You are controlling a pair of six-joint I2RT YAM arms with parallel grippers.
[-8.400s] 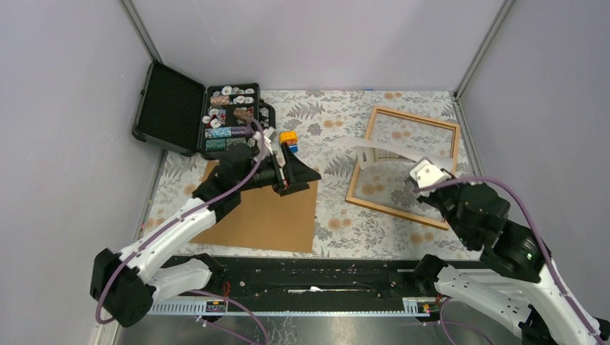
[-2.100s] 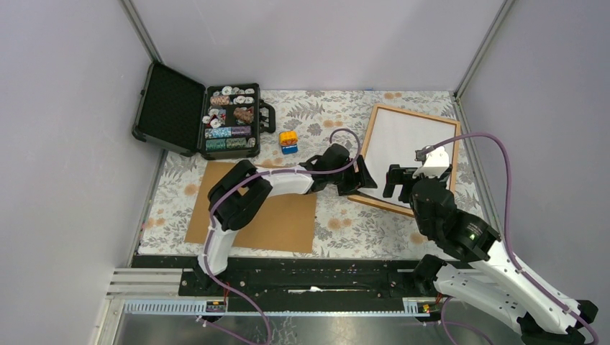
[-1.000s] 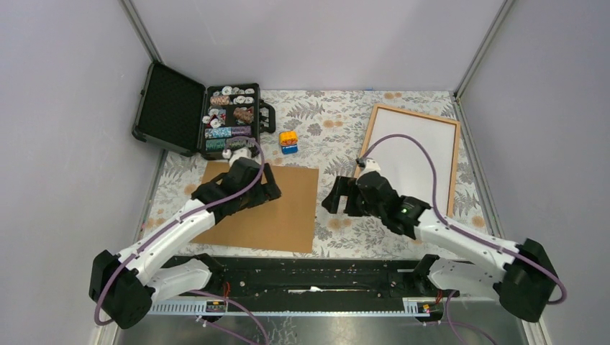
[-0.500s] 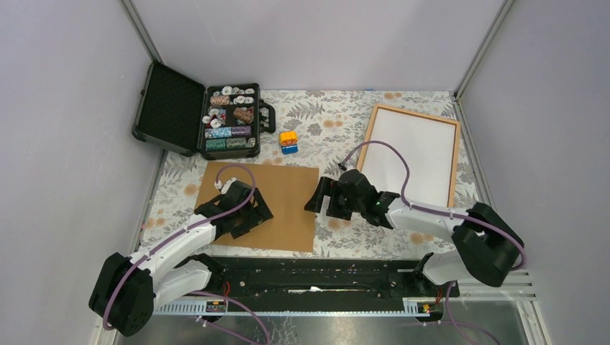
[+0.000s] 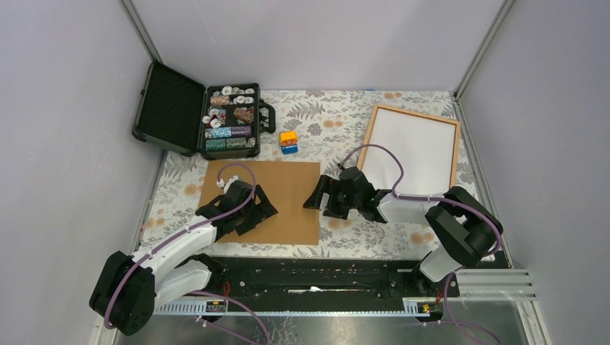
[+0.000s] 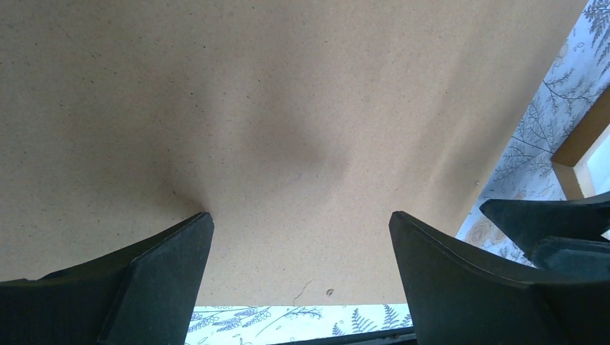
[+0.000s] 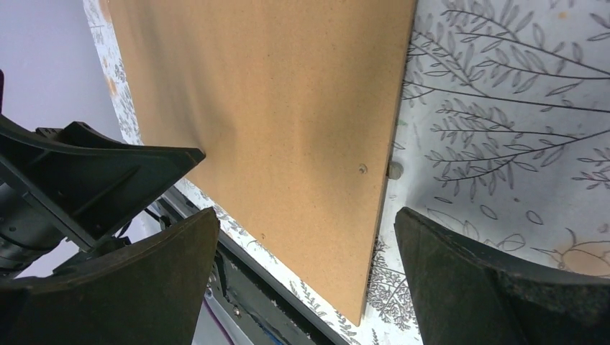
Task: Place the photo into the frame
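The photo point(image 5: 416, 147) lies white side up inside the frame point(image 5: 417, 114) at far right, well apart from the open chip case point(image 5: 230, 118) and small cube point(image 5: 288, 141). The left gripper point(image 5: 257, 210) and the right gripper point(image 5: 321, 203), both spread wide and empty, have left the frame for the brown backing board point(image 5: 284, 190).

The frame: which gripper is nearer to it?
Right. The right gripper is at the brown board's edge facing the frame; the left gripper is over the board's far side.
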